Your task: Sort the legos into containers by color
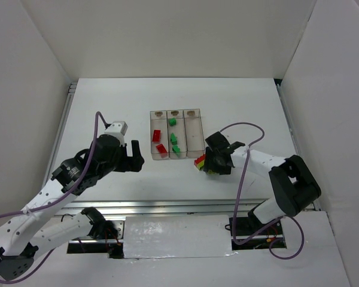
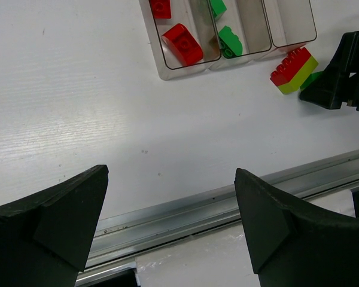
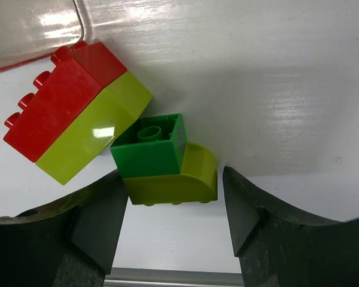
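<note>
— Midway between the left and right edges of the white surface [image 1: 107,113], what sits there?
— Three joined clear plastic bins [image 1: 176,134]: red studded bricks [image 2: 182,43] in the left one, green studded bricks [image 2: 230,40] in the middle one.
— Any loose pieces?
— Toward the near edge, a red-and-yellow-green brick stack [image 3: 78,107] lies just beside the right bin. Next to it, a green-and-yellow-green brick stack [image 3: 164,161] lies between the spread fingers of the right end effector [image 3: 170,179].
— The left end effector [image 2: 170,179]?
— Fingers apart, holding nothing, near the near edge.
</note>
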`<state>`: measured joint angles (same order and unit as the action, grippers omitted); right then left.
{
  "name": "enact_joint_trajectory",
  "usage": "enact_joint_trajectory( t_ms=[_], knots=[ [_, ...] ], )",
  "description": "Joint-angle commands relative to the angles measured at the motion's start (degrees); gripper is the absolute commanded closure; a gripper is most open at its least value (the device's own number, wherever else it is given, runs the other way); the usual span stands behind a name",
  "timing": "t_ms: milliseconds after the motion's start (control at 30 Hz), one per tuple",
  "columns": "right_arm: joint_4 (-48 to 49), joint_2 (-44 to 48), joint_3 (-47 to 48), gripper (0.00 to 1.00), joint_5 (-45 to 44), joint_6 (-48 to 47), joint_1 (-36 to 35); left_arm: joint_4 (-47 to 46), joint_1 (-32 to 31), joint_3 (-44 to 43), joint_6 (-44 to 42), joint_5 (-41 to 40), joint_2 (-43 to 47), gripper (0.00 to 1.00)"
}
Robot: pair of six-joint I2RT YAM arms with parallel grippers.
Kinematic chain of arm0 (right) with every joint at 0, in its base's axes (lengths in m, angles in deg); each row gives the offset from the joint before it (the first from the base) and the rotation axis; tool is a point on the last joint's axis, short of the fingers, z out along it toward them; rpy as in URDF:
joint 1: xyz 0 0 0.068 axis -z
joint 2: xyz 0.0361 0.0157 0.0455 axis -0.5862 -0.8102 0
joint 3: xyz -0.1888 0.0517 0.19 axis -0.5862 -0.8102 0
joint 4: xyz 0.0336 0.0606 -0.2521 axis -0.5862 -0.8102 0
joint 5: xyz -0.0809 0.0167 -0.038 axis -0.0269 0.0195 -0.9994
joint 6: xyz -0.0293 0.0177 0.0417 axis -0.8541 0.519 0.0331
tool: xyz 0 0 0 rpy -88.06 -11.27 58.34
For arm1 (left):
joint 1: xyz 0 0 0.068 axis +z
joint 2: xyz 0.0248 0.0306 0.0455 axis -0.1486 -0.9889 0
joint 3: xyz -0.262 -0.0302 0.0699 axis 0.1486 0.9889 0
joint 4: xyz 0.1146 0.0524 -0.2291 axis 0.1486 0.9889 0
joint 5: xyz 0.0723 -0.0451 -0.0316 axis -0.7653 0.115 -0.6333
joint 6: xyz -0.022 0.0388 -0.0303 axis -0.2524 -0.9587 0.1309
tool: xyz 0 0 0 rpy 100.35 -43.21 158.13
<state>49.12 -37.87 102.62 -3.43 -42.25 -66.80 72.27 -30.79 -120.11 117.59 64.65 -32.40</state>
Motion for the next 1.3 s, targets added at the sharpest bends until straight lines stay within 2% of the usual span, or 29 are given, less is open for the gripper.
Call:
enact_joint_trajectory(
  t_ms=[0,100,133,167,200,367,500,633,800,833,867,933,1067,1267],
  knots=[
    [-1.8,-1.8,2.3,0.3,-1.5,0.0,0.0,-2.4,-0.3,0.4,-1.8,1.4,0.1,0.0],
    [-0.7,-1.0,1.5,0.4,-0.7,0.0,-0.1,-2.5,-0.2,0.4,-1.9,1.6,0.4,0.01],
    [-0.7,-0.4,1.3,0.55,-0.3,-0.1,0.0,-2.5,-0.2,0.5,-1.9,1.6,0.4,0.01],
    [-0.8,-0.2,1.1,0.65,-0.1,-0.1,0.0,-2.6,-0.2,0.5,-1.9,1.7,0.5,0.0],
    [-1.0,0.1,0.9,0.72,-0.1,-0.1,-0.2,-2.6,-0.3,0.5,-1.9,1.8,0.5,0.01],
    [-3.1,6.2,-0.4,0.75,-0.2,-0.1,-2.5,-3.2,-0.3,0.4,-0.6,2.1,0.4,0.0],
    [-4.8,15.7,-0.5,0.8,-2.2,-1.0,-9.1,-6.1,-0.3,0.1,3.2,5.8,-0.9,0.0],
    [-4.5,23.2,0.2,0.83,-0.3,-5.1,-18.2,-12.2,-0.3,-0.2,10.4,15.1,-3.5,0.0],
    [0.8,32.2,0.1,0.84,3.3,-11.4,-24.9,-25.1,-0.6,2.2,16.7,29.1,-6.3,0.01],
    [1.1,32.8,0.2,0.85,3.5,-11.7,-25.2,-29.4,-0.7,2.9,18.4,31.4,-7.6,0.01],
    [1.6,33.3,0.9,0.92,3.5,-11.8,-25.3,-31.3,-0.9,3.2,19.2,35.2,-8.3,0.0],
    [2.1,34.5,1.6,1.0,4.1,-12.2,-25.6,-34.6,-1.4,3.9,21.1,37.8,-10.7,0.0],
    [3.8,34.9,3.6,1.0,7.5,-13.7,-26.1,-39.3,-4.0,3.7,22.0,40.5,-14.7,0.0],
    [4.5,34.8,5.1,1.0,6.8,-15.4,-28.2,-41.4,-6.4,3.2,22.0,41.2,-19.1,0.03]
  ],
)
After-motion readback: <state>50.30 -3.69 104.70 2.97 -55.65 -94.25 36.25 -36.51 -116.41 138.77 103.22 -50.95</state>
